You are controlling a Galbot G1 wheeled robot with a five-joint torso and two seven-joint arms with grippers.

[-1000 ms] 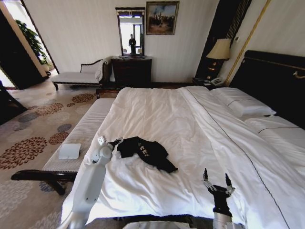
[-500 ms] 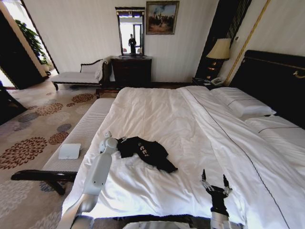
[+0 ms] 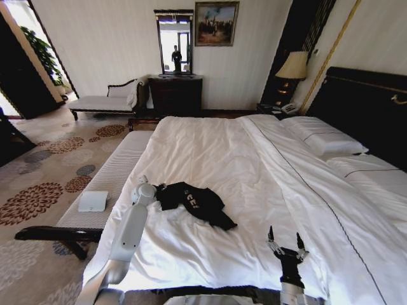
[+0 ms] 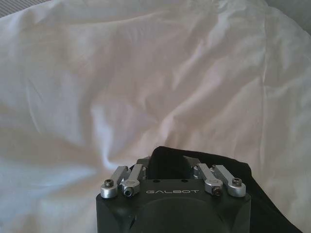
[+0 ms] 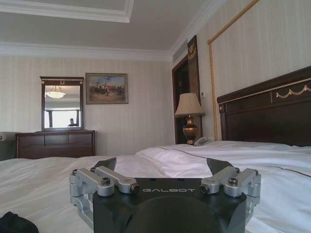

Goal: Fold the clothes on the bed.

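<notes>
Crumpled black cotton T-shirt with white lettering (image 3: 194, 203) lies in a small heap on the large white-sheeted bed with a dark wooden frame and tall dark headboard (image 3: 229, 152), on the half of the mattress far from that headboard and near the long side closest to the robot. One dark sleeve trails off the heap toward the headboard side.

The left pincer (image 3: 154, 188) sits at the edge of the T-shirt that faces away from the headboard, its white arm reaching up from the robot's base across the bed's corner. In the left wrist view the left pincer (image 4: 165, 162) has black fabric (image 4: 214, 167) bunched right between its fingers and against its body, with wrinkled white sheet (image 4: 146, 73) beyond; the linkage looks drawn in, but I cannot tell for sure whether the fingers are clenched on the cloth.

The right pincer (image 3: 283, 238) points level and forward above the near long side of the bed, on the headboard side of the T-shirt and well apart from it, released with its two fingers spread and nothing between them. The right wrist view shows the right pincer (image 5: 165, 165) with its fingertips wide apart, looking across the sheet toward a brass table lamp with a cream shade (image 5: 189, 116) beside the headboard.
</notes>
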